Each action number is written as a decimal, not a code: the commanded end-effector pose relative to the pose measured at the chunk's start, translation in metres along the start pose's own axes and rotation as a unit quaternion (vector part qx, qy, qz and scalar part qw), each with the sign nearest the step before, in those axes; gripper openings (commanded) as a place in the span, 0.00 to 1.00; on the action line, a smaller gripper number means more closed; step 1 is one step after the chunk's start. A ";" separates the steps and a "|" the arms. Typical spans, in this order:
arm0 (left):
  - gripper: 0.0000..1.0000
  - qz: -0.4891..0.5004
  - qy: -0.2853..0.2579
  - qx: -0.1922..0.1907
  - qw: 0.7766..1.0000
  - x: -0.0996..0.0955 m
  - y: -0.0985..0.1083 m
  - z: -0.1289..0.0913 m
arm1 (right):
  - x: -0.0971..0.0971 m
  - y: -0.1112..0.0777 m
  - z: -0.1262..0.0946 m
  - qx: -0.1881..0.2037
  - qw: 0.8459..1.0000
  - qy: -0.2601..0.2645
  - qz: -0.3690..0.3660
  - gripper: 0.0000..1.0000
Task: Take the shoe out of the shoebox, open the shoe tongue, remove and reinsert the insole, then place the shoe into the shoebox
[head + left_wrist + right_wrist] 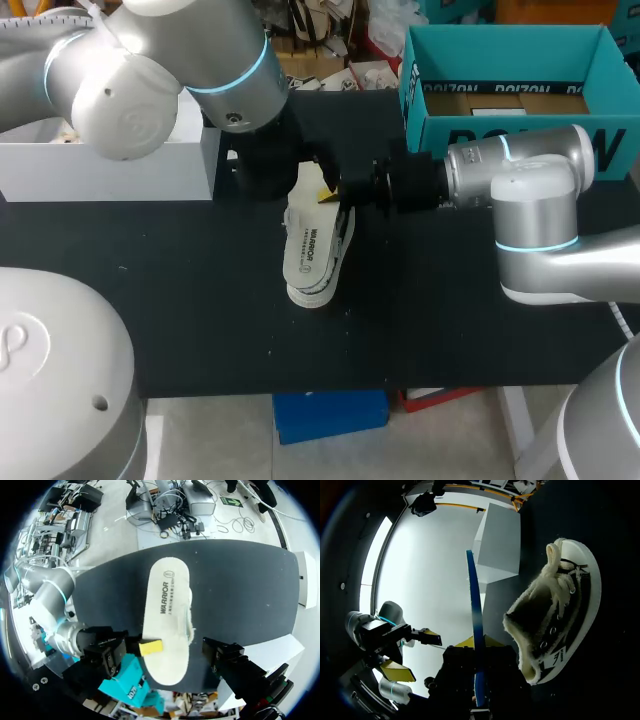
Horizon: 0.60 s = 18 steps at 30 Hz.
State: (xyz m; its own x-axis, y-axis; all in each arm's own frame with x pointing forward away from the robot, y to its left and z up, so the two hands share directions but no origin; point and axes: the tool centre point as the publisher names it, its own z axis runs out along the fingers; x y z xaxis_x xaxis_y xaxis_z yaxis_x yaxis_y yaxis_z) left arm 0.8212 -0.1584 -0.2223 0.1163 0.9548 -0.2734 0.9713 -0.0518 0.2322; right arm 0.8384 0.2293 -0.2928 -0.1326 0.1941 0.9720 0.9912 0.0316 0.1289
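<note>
The shoe (335, 250) stands upright in the middle of the black table, its fleecy opening (540, 625) beside my right gripper. The white insole (167, 615) hangs just over the shoe, printed face up. My right gripper (328, 192) is shut on its toe end, one yellow tip (150, 647) lying on top. In the right wrist view the insole (474, 595) shows edge-on as a thin blue strip between the tips. My left gripper (412, 652) hangs open above the insole, holding nothing. The teal shoebox (510, 80) stands open at the back right.
A white box (110, 160) stands at the back left of the table, under my left arm. The black tabletop (200, 300) is bare in front of and to both sides of the shoe.
</note>
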 end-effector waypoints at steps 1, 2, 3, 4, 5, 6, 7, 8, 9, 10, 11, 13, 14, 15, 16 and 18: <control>1.00 0.000 0.005 0.004 1.000 -0.003 0.024 0.005 | 0.000 0.000 0.001 -0.001 1.000 0.000 0.000 0.00; 1.00 0.000 0.006 0.003 1.000 -0.003 0.031 0.006 | 0.000 0.000 0.001 -0.001 1.000 0.000 0.000 0.00; 1.00 0.000 0.007 0.000 1.000 -0.002 0.034 0.006 | 0.000 0.000 0.001 -0.001 1.000 0.000 0.000 0.00; 1.00 0.000 0.008 -0.002 1.000 -0.002 0.040 0.006 | 0.000 0.000 0.001 -0.001 1.000 0.000 0.000 0.00; 1.00 0.000 0.008 -0.003 1.000 -0.002 0.043 0.006 | 0.000 0.000 0.001 -0.001 1.000 0.000 0.000 0.00; 1.00 0.000 0.009 -0.004 1.000 -0.002 0.048 0.006 | 0.000 0.000 0.001 -0.001 1.000 0.000 0.000 0.00; 1.00 0.000 0.009 -0.006 1.000 -0.002 0.052 0.006 | 0.000 0.000 0.001 -0.001 1.000 0.000 0.000 0.00; 1.00 0.001 0.010 -0.007 1.000 -0.002 0.056 0.007 | 0.000 0.000 0.001 -0.001 1.000 0.000 0.000 0.00; 1.00 0.001 0.011 -0.008 1.000 -0.002 0.060 0.007 | 0.000 0.000 0.001 -0.001 1.000 0.000 0.000 0.00; 1.00 0.001 0.011 -0.009 1.000 -0.002 0.064 0.008 | 0.000 0.000 0.001 -0.001 1.000 0.000 0.000 0.00; 1.00 0.001 0.011 -0.009 1.000 -0.002 0.067 0.009 | 0.000 0.000 0.001 -0.001 1.000 0.000 0.000 0.00; 1.00 0.002 0.013 -0.010 1.000 -0.002 0.074 0.011 | 0.000 0.000 0.001 -0.001 1.000 0.000 0.000 0.00; 1.00 0.002 0.013 -0.011 1.000 -0.003 0.076 0.011 | 0.000 0.000 0.001 -0.001 1.000 0.000 0.000 0.00; 1.00 0.003 0.014 -0.011 1.000 -0.003 0.080 0.012 | 0.000 0.000 0.001 -0.001 1.000 0.000 0.000 0.00; 1.00 0.003 0.014 -0.012 1.000 -0.003 0.083 0.013 | 0.000 0.000 0.001 -0.001 1.000 0.000 0.000 0.00; 1.00 0.005 0.016 -0.014 1.000 -0.003 0.089 0.014 | 0.000 0.000 0.001 -0.001 1.000 0.000 0.000 0.00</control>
State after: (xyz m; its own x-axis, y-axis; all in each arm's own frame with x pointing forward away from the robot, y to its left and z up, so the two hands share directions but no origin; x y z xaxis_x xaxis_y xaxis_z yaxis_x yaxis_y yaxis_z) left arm 0.9003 -0.1636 -0.2121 0.1180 0.9607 -0.2514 0.9621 -0.0479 0.2684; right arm 0.8383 0.2292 -0.2926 -0.1326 0.1946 0.9719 0.9912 0.0319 0.1288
